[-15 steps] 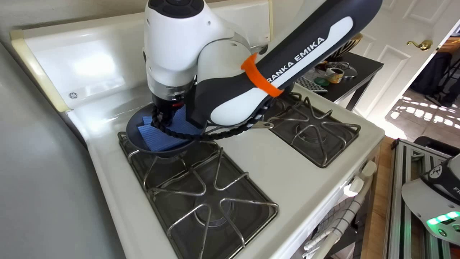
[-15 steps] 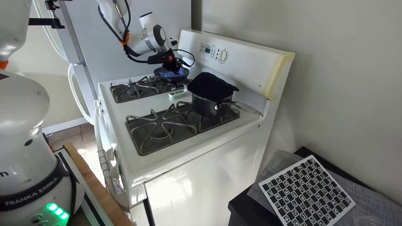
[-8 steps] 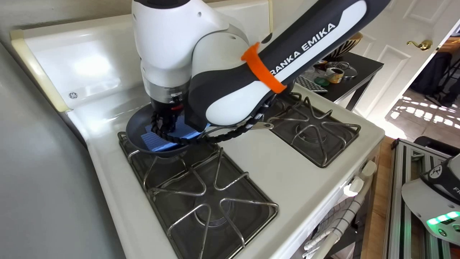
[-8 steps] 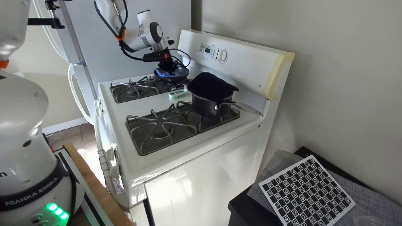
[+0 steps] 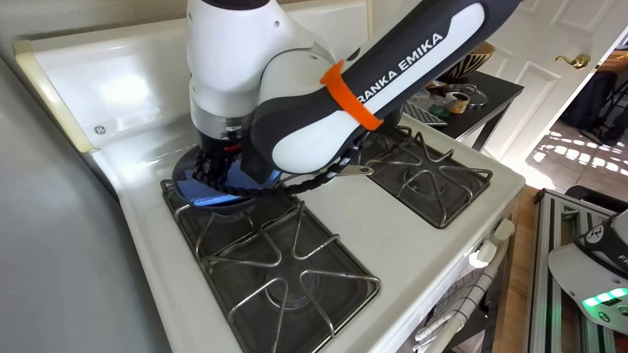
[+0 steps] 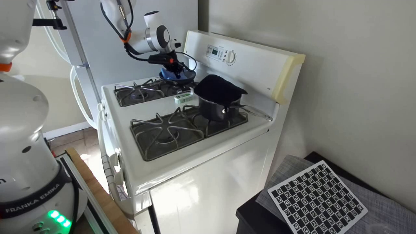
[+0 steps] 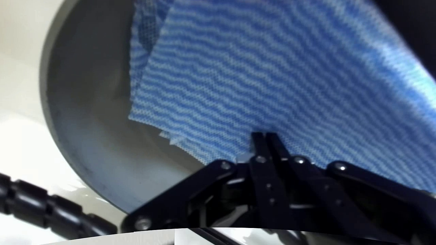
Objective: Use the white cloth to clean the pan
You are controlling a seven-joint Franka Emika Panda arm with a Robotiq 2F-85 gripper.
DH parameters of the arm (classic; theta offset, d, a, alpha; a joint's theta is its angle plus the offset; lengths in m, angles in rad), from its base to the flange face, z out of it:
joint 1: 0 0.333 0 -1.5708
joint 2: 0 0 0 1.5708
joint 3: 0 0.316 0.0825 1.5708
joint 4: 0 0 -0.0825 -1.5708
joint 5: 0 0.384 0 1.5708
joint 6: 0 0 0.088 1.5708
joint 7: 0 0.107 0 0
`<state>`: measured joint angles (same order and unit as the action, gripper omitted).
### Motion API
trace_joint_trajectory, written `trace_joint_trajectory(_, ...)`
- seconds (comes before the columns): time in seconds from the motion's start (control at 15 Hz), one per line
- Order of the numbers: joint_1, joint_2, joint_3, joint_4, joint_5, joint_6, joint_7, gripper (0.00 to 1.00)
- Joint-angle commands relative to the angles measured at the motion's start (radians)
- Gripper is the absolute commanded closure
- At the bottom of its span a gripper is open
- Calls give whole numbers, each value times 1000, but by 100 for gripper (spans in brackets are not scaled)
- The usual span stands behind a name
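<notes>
The cloth [image 7: 221, 75], blue with pale wavy stripes rather than white, lies folded inside the pan [image 7: 85, 102], leaving part of the grey bottom bare. My gripper [image 7: 265, 134] is shut, its two fingertips close together and down against the cloth near one edge; no fold of cloth shows between them. In an exterior view the pan [image 5: 180, 166] sits on the back burner, its long handle [image 5: 353, 170] pointing across the stove, and the cloth [image 5: 201, 192] shows on both sides of the gripper. There the black cable hides most of the fingers.
A black pot [image 6: 211, 110] with a dark item [image 6: 217, 87] over its top stands on another back burner. Between the burners lies a green and white brush [image 6: 183, 98]. Behind the pan rises the stove's back panel [image 5: 132, 83]; a fridge [image 6: 156, 19] stands close by.
My gripper has moved leftward across the pan in both exterior views, still shut. The cloth has shifted and bunched differently, now nearer the pan's rim on that side. The pan stays put.
</notes>
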<state>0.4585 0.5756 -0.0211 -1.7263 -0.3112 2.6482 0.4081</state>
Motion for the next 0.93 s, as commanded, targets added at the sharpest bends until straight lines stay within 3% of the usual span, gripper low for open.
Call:
trace_joint_trajectory(0.0, -2, 51, 1, 28, 31, 69, 30, 100)
trace_joint_trajectory(0.47, 39, 86, -77, 49, 8, 159, 74, 100)
trace_joint_trajectory(0.87, 86, 75, -164, 40, -31, 111, 80, 100)
